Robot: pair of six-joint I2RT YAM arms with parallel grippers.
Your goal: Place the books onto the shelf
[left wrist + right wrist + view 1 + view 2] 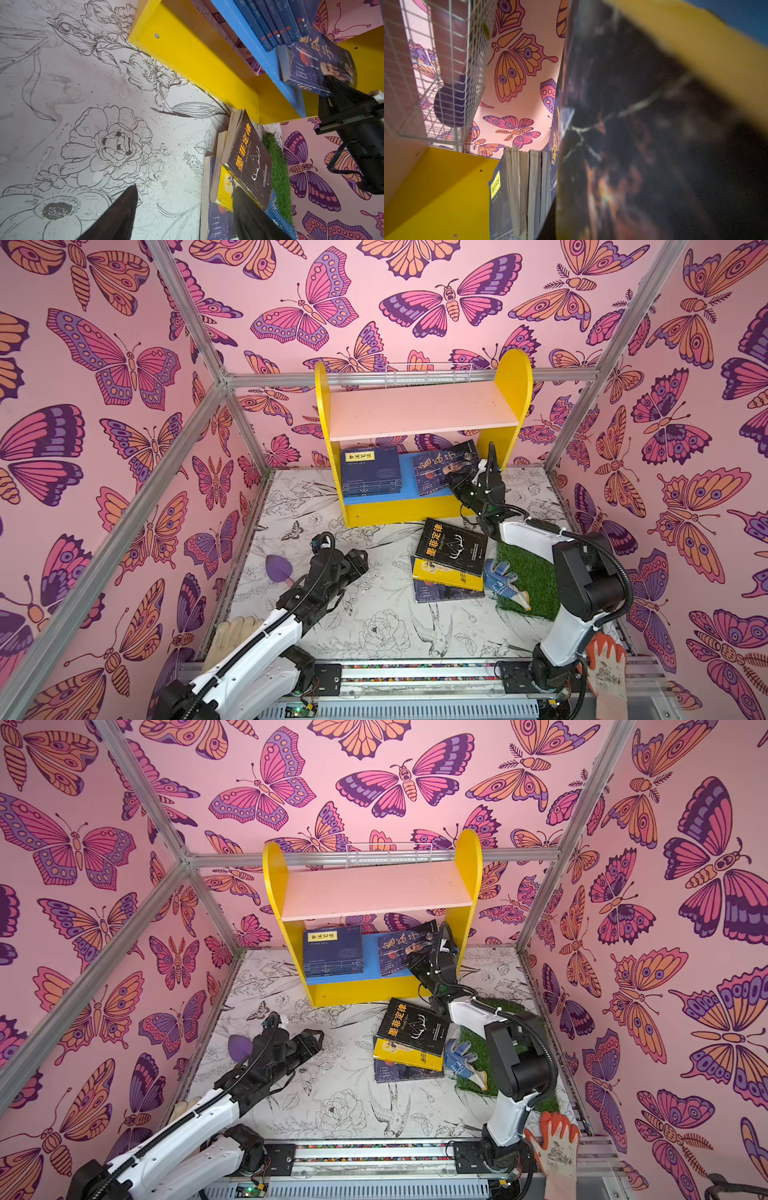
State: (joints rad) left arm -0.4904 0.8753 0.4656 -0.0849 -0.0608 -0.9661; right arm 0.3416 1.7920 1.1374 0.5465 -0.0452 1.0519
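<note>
The shelf (515, 377) stands at the back with its pink upper board bare. Several navy books (371, 470) lie stacked at the left of its blue lower board (409, 491). To their right a dark portrait book (446, 466) leans tilted, and my right gripper (455, 485) is shut on its lower edge, as the left wrist view shows at the gripper (330, 83). In the right wrist view that cover (643, 135) fills the right half of the frame and hides the fingers. On the table a black book (453, 547) tops a yellow one (444, 577) and a dark one (444, 594). My left gripper (184, 188) hangs open left of this pile.
A blue dotted glove (500, 578) lies on a green grass mat (534, 572) right of the pile. A white wire basket (428, 374) hangs behind the shelf. A purple object (277, 567) sits by the left arm. A cream glove (232, 635) and an orange glove (606, 664) lie at the front edge.
</note>
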